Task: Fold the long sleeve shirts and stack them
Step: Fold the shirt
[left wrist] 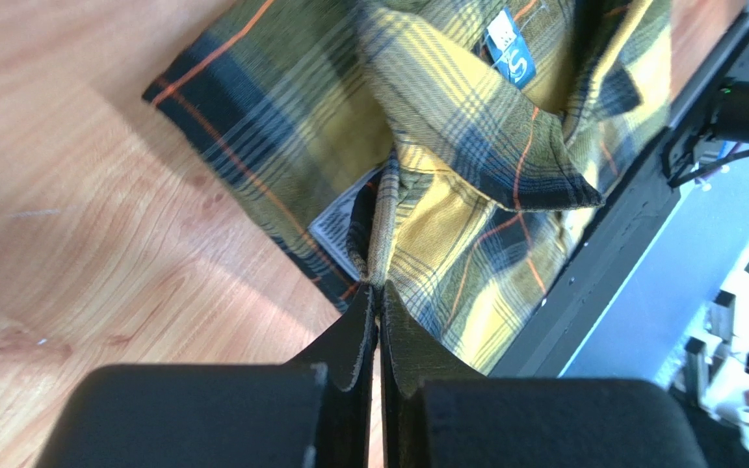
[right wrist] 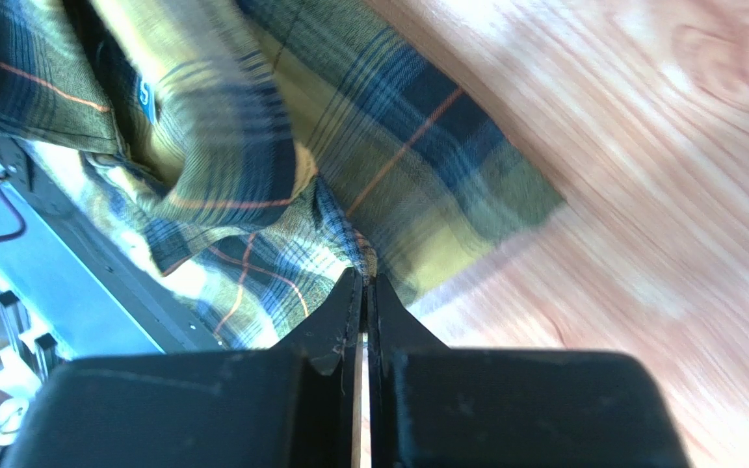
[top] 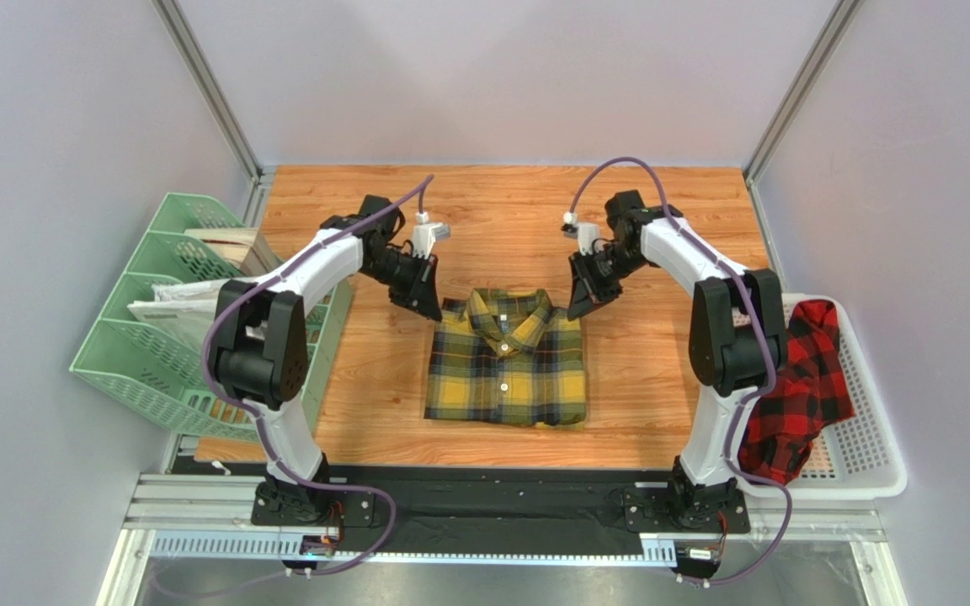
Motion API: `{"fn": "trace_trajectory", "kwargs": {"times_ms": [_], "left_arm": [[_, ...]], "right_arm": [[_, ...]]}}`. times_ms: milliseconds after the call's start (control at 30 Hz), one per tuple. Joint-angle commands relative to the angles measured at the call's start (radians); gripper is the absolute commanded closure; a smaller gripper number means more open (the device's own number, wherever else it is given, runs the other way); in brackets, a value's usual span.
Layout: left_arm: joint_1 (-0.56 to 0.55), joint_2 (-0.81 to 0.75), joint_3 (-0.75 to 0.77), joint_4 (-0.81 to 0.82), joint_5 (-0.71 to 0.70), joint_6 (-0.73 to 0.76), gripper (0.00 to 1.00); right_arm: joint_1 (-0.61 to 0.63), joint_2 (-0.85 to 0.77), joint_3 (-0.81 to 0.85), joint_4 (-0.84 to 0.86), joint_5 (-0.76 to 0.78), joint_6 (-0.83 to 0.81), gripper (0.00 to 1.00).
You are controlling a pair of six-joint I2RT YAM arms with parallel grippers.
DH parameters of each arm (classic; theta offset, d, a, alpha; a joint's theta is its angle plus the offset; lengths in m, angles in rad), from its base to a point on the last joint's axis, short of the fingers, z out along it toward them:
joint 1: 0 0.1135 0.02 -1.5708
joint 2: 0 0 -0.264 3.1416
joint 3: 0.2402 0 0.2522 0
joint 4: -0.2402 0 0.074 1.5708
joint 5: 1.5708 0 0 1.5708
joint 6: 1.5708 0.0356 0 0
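Your left gripper (left wrist: 378, 292) and right gripper (right wrist: 364, 283) each pinch shut on a shoulder corner of the yellow-and-black checked flannel shirt (top: 505, 360), lying folded mid-way across the wooden table (top: 655, 379). Lift unevenly and I'd expect those fingertip grips to slip, spilling the fold.

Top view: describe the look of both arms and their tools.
Both the left arm and right arm have white shells, black joints and a lilac cable looped alongside. The left tool and right tool are black with tapered fingers.
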Motion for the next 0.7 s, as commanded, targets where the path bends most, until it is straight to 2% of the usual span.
{"fn": "trace_trajectory", "kwargs": {"times_ms": [0,433,533,667], "left_arm": [[0.006,-0.049,0.049,0.036,0.031,0.051,1.0],[0.005,0.229,0.209,0.035,-0.143,0.07,0.98],[0.006,0.256,0.23,0.038,-0.123,0.073,0.99],[0.005,0.174,0.209,0.071,-0.002,0.075,1.0]], "right_arm": [[-0.027,-0.072,-0.022,0.021,-0.026,-0.002,1.0],[-0.034,0.072,-0.064,0.184,0.11,0.036,1.0],[-0.04,0.089,-0.058,0.198,0.147,0.038,1.0],[-0.049,0.051,-0.041,0.172,0.108,0.046,1.0]]}}
